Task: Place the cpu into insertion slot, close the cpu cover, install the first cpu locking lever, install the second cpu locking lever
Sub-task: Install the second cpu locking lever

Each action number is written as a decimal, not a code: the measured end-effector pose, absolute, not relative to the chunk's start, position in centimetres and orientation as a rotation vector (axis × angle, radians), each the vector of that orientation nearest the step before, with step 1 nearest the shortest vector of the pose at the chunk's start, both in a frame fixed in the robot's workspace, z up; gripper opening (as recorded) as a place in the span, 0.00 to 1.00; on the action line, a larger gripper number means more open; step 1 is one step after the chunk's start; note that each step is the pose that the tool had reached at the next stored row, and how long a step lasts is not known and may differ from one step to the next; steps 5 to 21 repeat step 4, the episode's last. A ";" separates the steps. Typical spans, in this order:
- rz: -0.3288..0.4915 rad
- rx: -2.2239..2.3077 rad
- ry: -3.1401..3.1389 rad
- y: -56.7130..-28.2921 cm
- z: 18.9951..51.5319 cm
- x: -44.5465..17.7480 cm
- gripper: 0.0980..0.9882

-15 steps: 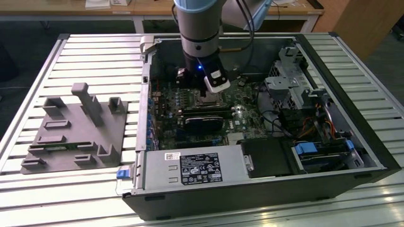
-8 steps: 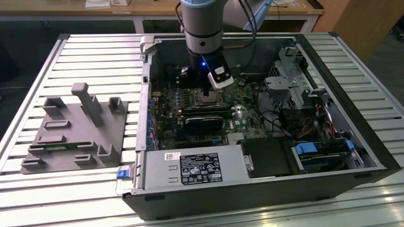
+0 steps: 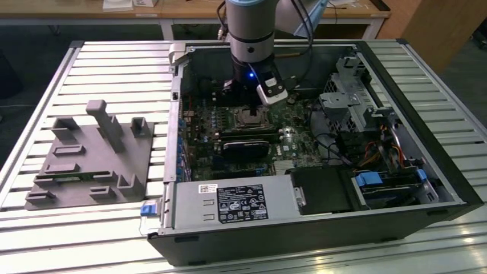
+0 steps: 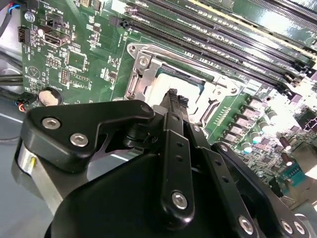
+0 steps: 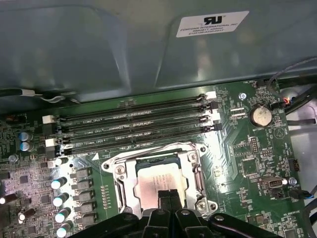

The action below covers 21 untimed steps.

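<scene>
The cpu (image 5: 154, 179) lies flat in the insertion slot (image 3: 247, 118) on the green board, its pale silvery face showing in both wrist views (image 4: 159, 88). The cpu cover (image 5: 122, 184), a silvery frame, lies down around the chip (image 4: 142, 74). My gripper (image 5: 170, 195) is shut with nothing between its fingers. Its black tips point down at the edge of the chip's face (image 4: 174, 95); I cannot tell whether they touch it. In the exterior view the gripper (image 3: 250, 107) hangs just above the socket inside the open computer case.
Long black memory slots (image 5: 133, 121) run beside the socket, toward the case wall. Capacitors (image 5: 62, 198) and a coin battery (image 5: 260, 115) flank it. In the case sit a power supply (image 3: 228, 202) and a drive cage (image 3: 357, 97). A grey fixture (image 3: 91, 154) lies on the slatted table.
</scene>
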<state>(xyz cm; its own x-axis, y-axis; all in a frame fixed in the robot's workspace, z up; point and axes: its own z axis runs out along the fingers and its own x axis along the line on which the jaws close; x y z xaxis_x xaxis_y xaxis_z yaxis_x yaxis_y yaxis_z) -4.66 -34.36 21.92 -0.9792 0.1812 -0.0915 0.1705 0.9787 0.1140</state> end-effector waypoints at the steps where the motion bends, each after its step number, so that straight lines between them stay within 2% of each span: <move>1: 0.161 0.269 3.024 -34.4 21.9 -4.6 0.01; 21: 0.161 0.269 3.024 -34.4 21.9 -4.6 0.01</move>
